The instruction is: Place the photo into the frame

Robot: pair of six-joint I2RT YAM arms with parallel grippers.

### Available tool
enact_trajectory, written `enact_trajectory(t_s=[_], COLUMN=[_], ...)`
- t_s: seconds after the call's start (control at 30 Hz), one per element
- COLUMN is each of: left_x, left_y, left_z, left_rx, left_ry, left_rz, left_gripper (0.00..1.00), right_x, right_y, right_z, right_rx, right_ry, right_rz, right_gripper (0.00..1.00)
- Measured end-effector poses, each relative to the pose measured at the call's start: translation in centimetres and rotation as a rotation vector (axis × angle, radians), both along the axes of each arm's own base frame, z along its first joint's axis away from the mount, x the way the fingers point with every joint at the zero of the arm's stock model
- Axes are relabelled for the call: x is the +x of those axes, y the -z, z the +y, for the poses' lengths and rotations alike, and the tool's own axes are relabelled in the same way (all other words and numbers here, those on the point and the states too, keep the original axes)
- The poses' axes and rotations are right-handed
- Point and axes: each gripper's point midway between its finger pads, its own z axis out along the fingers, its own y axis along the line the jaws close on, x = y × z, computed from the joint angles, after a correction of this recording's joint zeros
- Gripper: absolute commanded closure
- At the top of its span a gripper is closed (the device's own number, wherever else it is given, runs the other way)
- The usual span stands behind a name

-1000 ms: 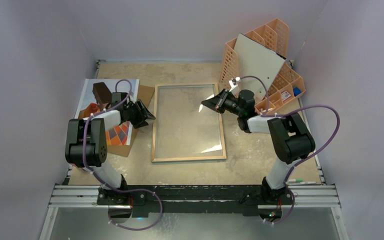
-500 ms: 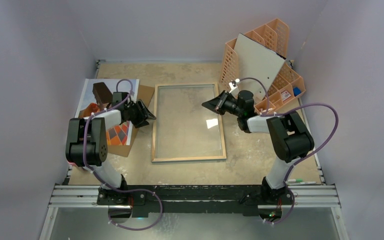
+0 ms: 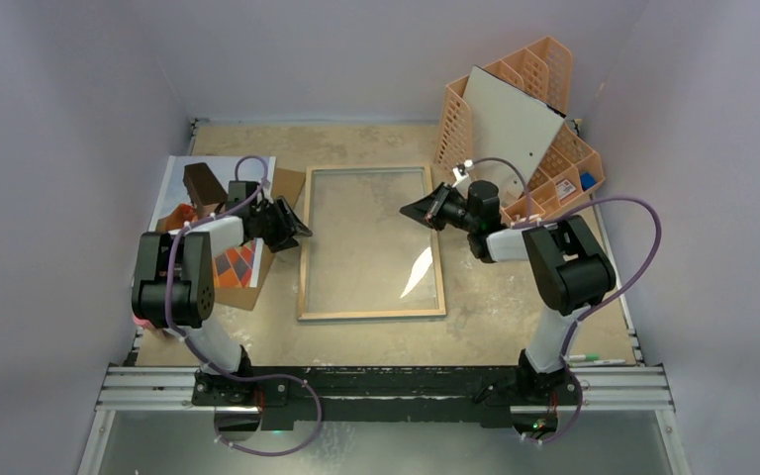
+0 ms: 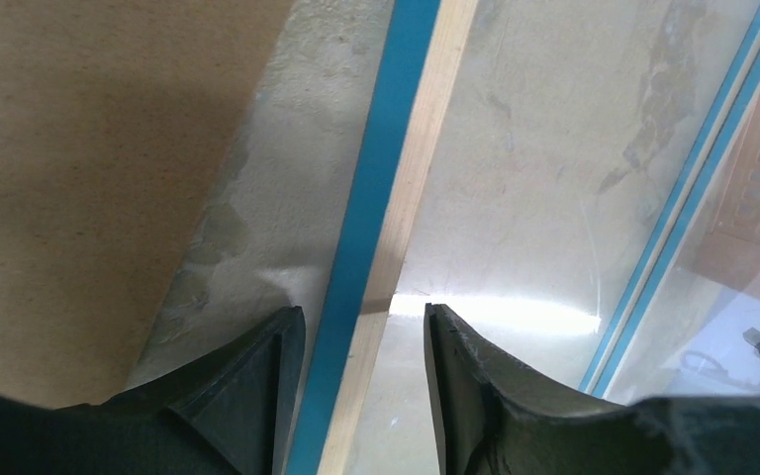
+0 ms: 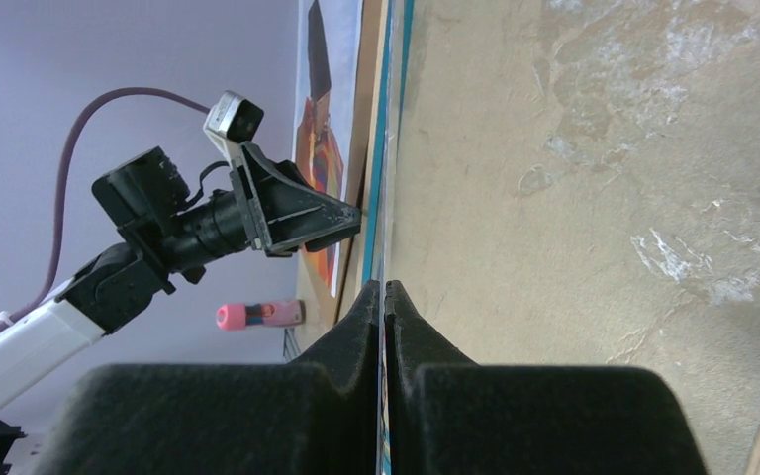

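The frame [image 3: 371, 314] lies back-up in the middle of the table, its wood-coloured rim around a clear pane. My left gripper [image 3: 302, 228] is at its left rail, open. In the left wrist view the blue and wood rail [image 4: 406, 168] runs between the two fingers of the left gripper [image 4: 364, 327]. My right gripper [image 3: 406, 210] reaches in over the upper right of the frame. In the right wrist view the right gripper [image 5: 386, 287] is shut, with the pane's thin edge between its fingers. The photo [image 3: 173, 188] lies at the left, partly under my left arm.
A brown hardboard backing [image 3: 287, 183] lies under the photo's right side. The orange lattice organiser [image 3: 564, 163] stands at the back right with a grey-white board [image 3: 510, 119] leaning on it. A pink marker [image 5: 257, 315] lies near the left edge, and a pen [image 3: 594, 358] at the front right.
The bright glint on the pane has shifted across the glass. My left gripper has edged a little right over the rail and its jaws have narrowed slightly. The right gripper has stayed shut.
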Motion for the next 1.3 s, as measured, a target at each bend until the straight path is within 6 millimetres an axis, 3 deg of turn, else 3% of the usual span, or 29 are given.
enact_trajectory(t_s=[0.2, 0.8, 1.3], left_x=[0.2, 0.2, 0.3], left_y=[0.2, 0.3, 0.4], left_z=[-0.6, -0.6, -0.6], left_rx=[0.01, 0.027, 0.027], left_ry=[0.01, 0.007, 0.008], left_rz=[0.002, 0.02, 0.024], left_gripper=[0.53, 0.56, 0.56], right_x=[0.2, 0.5, 1.1], right_y=[0.7, 0.1, 3.6], right_z=[0.0, 0.1, -0.4], right_rx=[-0.005, 0.019, -0.021], right_ry=[0.005, 0.007, 0.039], right_rz=[0.013, -0.05, 0.016], right_gripper=[1.0, 1.0, 1.0])
